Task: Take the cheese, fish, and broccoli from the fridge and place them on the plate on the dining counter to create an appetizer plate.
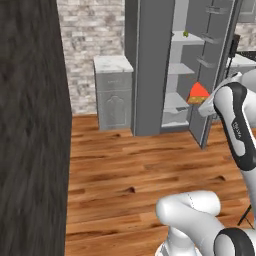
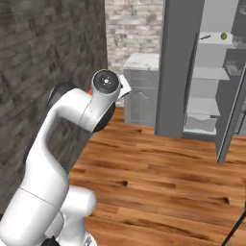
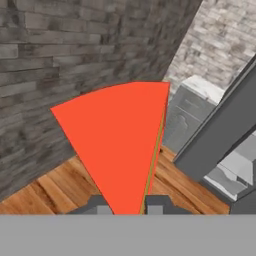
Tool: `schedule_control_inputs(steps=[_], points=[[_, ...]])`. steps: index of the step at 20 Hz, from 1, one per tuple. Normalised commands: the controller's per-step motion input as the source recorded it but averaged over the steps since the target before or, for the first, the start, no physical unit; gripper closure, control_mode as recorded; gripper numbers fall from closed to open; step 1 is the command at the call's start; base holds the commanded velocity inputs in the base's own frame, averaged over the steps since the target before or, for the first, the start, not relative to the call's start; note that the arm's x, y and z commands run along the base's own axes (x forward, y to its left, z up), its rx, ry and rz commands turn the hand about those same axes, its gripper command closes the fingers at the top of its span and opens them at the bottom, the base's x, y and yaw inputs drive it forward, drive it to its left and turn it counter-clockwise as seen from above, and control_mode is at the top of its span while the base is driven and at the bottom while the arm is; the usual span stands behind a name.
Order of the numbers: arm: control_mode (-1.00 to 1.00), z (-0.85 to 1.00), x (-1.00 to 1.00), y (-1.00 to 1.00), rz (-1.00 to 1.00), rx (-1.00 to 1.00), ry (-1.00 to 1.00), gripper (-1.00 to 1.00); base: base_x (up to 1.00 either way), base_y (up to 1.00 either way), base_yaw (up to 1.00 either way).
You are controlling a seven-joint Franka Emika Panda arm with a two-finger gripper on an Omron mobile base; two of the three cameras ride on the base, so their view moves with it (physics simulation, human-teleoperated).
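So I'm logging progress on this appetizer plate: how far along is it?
Early. The fridge stands open, and the gripper is shut on the cheese, which is out of the fridge and over the wood floor. Small greenish items sit on an upper shelf, probably the fish and broccoli. All three foods are left to go on the plate.

One cheese [image 3: 120, 150] wedge, orange-red. One open fridge [image 1: 150, 70] with several shelves, holding one small yellow-green broccoli [image 2: 223, 35] and one slender fish [image 2: 205, 36]. One low grey cabinet [image 1: 114, 95] stands beside it.
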Motion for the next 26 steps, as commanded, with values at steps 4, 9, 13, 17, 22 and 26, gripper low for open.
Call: schedule_control_inputs(steps=[4, 9, 13, 17, 22, 26], points=[[1.00, 0.00, 0.00, 0.00, 0.00, 0.00, 0.00, 1.00, -1.00, -0.26, -0.05], [1.00, 0.00, 0.00, 0.00, 0.00, 0.00, 0.00, 1.00, -0.56, -0.66, 0.00], [1.00, 0.00, 0.00, 0.00, 0.00, 0.00, 0.00, 1.00, -0.16, -0.67, -0.02], [1.00, 0.00, 0.00, 0.00, 0.00, 0.00, 0.00, 1.00, -0.24, -0.81, -0.01], [1.00, 0.00, 0.00, 0.00, 0.00, 0.00, 0.00, 1.00, -0.81, -0.71, -0.01], [1.00, 0.00, 0.00, 0.00, 0.00, 0.00, 0.00, 1.00, -1.00, -0.28, 0.00]])
